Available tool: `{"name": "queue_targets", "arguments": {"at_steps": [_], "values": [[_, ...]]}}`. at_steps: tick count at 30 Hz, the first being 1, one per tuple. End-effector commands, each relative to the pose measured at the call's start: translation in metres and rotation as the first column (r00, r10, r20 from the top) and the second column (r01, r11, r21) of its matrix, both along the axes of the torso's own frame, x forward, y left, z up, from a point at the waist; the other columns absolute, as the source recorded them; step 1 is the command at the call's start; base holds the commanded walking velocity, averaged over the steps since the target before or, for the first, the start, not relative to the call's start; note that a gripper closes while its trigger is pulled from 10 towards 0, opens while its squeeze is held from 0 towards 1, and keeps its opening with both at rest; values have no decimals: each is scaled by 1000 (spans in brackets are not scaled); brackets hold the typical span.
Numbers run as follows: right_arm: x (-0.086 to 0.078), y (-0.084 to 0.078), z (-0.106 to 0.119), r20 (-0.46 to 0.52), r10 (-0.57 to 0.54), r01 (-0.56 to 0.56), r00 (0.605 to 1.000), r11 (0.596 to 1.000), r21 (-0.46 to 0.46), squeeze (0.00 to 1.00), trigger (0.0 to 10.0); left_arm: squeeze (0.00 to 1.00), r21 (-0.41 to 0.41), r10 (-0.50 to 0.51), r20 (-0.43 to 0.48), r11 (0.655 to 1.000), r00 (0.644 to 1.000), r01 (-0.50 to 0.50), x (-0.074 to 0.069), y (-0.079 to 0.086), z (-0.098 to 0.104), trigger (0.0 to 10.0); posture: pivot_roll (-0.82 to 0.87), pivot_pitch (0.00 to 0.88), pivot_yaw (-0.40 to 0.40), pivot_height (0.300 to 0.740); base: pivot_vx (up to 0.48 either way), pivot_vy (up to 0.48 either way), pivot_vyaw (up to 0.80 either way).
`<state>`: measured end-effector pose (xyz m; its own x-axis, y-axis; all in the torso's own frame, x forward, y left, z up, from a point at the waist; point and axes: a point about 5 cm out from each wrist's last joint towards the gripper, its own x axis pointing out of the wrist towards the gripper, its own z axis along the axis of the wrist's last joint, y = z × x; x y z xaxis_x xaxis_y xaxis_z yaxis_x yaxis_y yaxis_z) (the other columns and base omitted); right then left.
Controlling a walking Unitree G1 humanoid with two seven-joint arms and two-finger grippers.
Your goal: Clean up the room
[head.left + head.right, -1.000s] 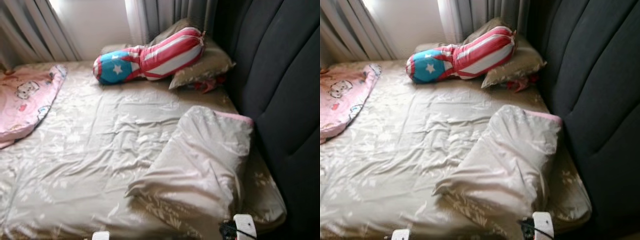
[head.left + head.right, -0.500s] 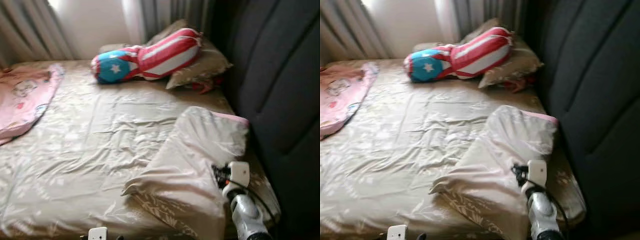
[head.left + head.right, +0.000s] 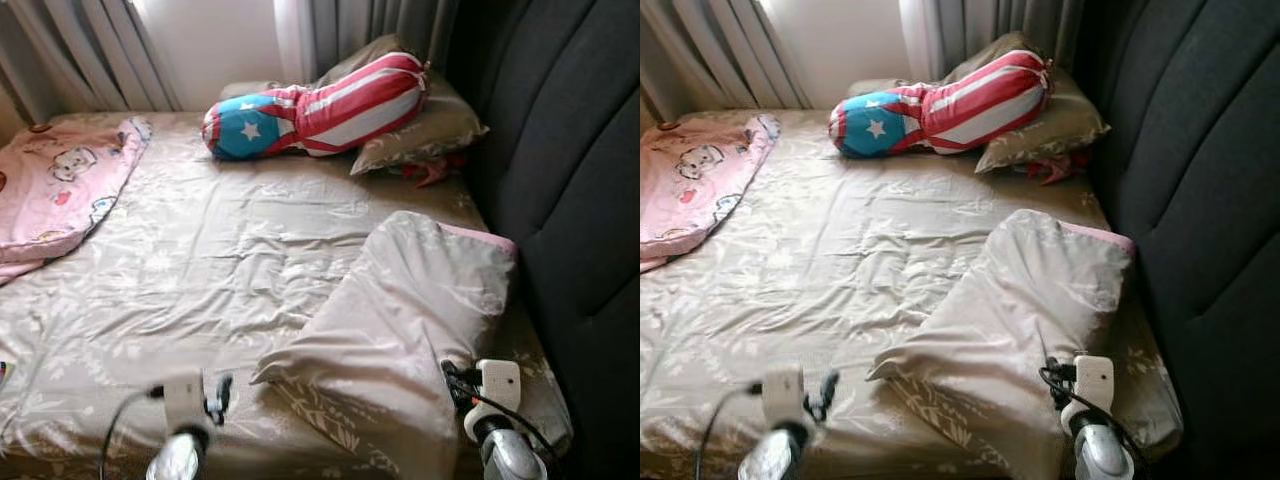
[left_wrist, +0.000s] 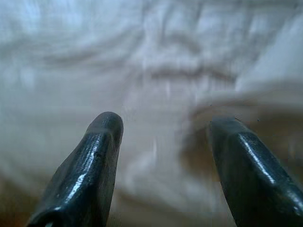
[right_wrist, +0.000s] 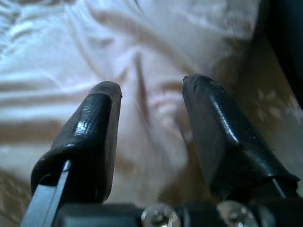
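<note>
The bed [image 3: 200,270] takes up most of the frame, its beige patterned sheet rumpled, with the dark padded headboard [image 3: 570,170] running down the right side. On it, lower right of centre, lies the folded beige quilt [image 3: 400,320] — the thing both arms seem set on, so the step in hand looks like tidying the bedding. A pink cartoon blanket [image 3: 60,185] sits at the upper left edge, and a red, white and blue bolster [image 3: 315,105] leans on a beige pillow [image 3: 425,125] at the top. The left gripper [image 4: 161,142] hovers over the sheet just beside the quilt's near corner, fingers spread with nothing between them; the right gripper [image 5: 149,118] is at the quilt's lower right edge, likewise apart and empty. Next, I'd judge, each must close on a quilt edge — thin slippery cloth, so a deep pinch.
</note>
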<state>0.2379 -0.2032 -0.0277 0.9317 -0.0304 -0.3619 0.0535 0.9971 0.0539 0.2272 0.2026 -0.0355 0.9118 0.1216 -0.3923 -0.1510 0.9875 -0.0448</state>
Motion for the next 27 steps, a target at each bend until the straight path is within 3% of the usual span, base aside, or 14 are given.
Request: {"name": "queue_targets", "arguments": {"at_steps": [1, 13, 17, 21, 27], "values": [[-2, 5, -4, -27, -10, 11, 1000, 1000, 16, 0, 10000, 0, 12, -10, 17, 1000, 1000, 9, 6, 2, 5, 10000, -150, 39, 25, 740, 0, 0, 0], [-5, 1, -6, -45, -37, 38, 998, 999, 9, 0, 10000, 0, 13, -13, 34, 1000, 999, 13, 10, 3, 9, 10000, -145, 53, 26, 726, 0, 0, 0], [-8, -2, -11, -94, -57, 57, 994, 998, -4, 0, 10000, 0, 11, -15, 39, 1000, 999, 15, 12, 4, 10, 10000, -139, 66, 24, 721, 0, 0, 0], [-8, -1, -9, -70, -50, 50, 996, 999, -1, 0, 10000, 0, 10, -12, 40, 1000, 999, 12, 12, 4, 10, 10000, -136, 69, 24, 697, 0, 0, 0], [-6, 1, -8, -61, -55, 55, 997, 998, 2, 0, 10000, 0, 4, -12, 41, 1000, 999, 12, 13, 4, 10, 10000, -133, 72, 22, 697, 0, 0, 0]]}}
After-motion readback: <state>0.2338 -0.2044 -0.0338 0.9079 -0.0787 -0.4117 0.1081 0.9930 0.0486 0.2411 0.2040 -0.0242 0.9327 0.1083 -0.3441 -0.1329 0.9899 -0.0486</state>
